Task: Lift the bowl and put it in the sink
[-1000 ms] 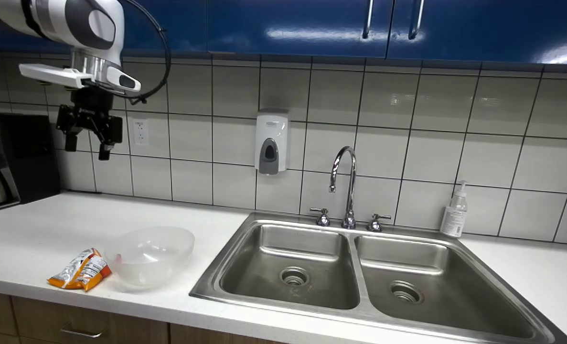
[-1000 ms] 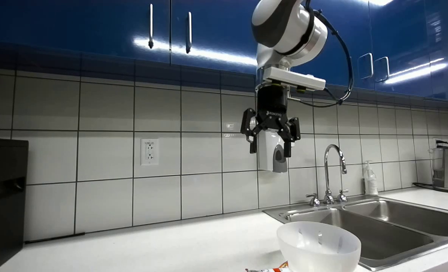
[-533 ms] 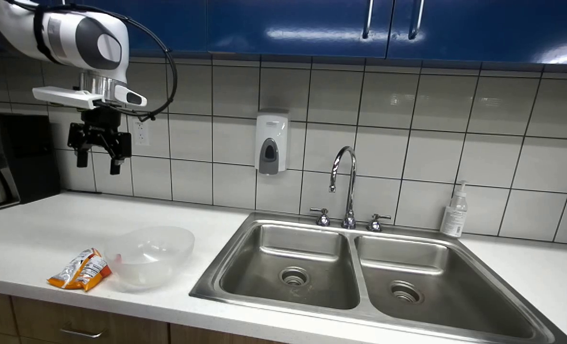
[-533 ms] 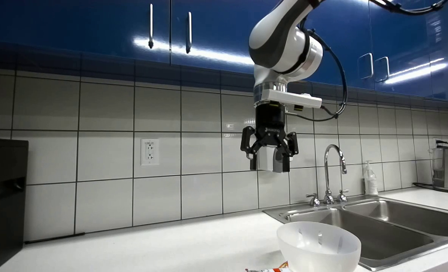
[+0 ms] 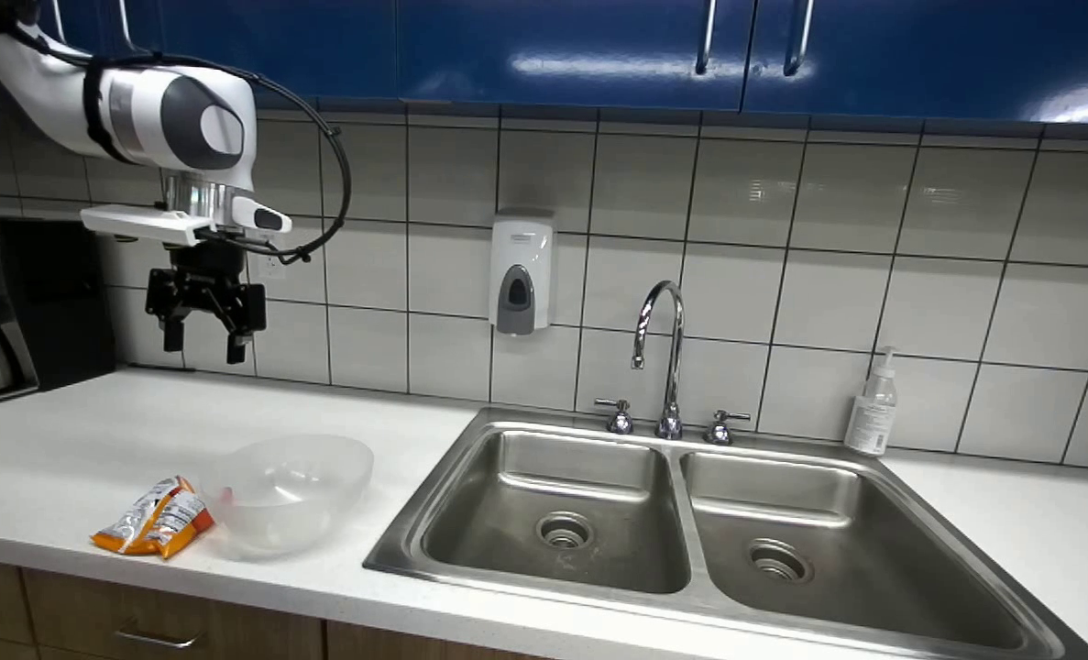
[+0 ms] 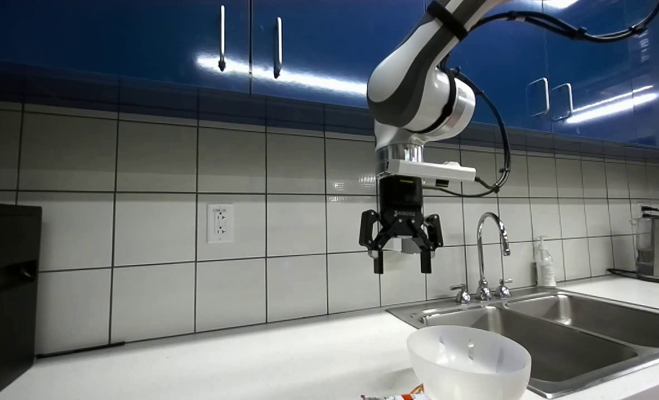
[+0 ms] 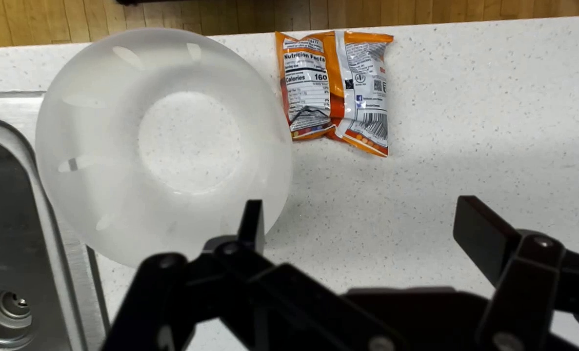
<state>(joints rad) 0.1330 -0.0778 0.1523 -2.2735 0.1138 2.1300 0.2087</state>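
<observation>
The wide, see-through bowl (image 5: pixel 296 495) stands upright on the white counter, left of the sink (image 5: pixel 617 550). It also shows in an exterior view (image 6: pixel 468 369) and in the wrist view (image 7: pixel 172 141). My gripper (image 5: pixel 204 351) is open and empty, fingers pointing down, high above the counter and apart from the bowl. In an exterior view the gripper (image 6: pixel 402 270) hangs above and to the left of the bowl. In the wrist view one finger of the gripper (image 7: pixel 361 219) overlaps the bowl's edge. The sink's left basin has a round drain (image 5: pixel 565 530).
An orange-and-white snack packet (image 5: pixel 159 521) lies beside the bowl, very close to it. A chrome faucet (image 5: pixel 675 357) stands behind the sink. A coffee maker (image 5: pixel 62 302), a wall soap dispenser (image 5: pixel 520 275) and a pump bottle (image 5: pixel 872 420) are along the wall. Blue cabinets (image 5: pixel 562 46) hang above.
The arm and open gripper have moved down, and slightly to the right in an exterior view. The bowl and packet have not moved.
</observation>
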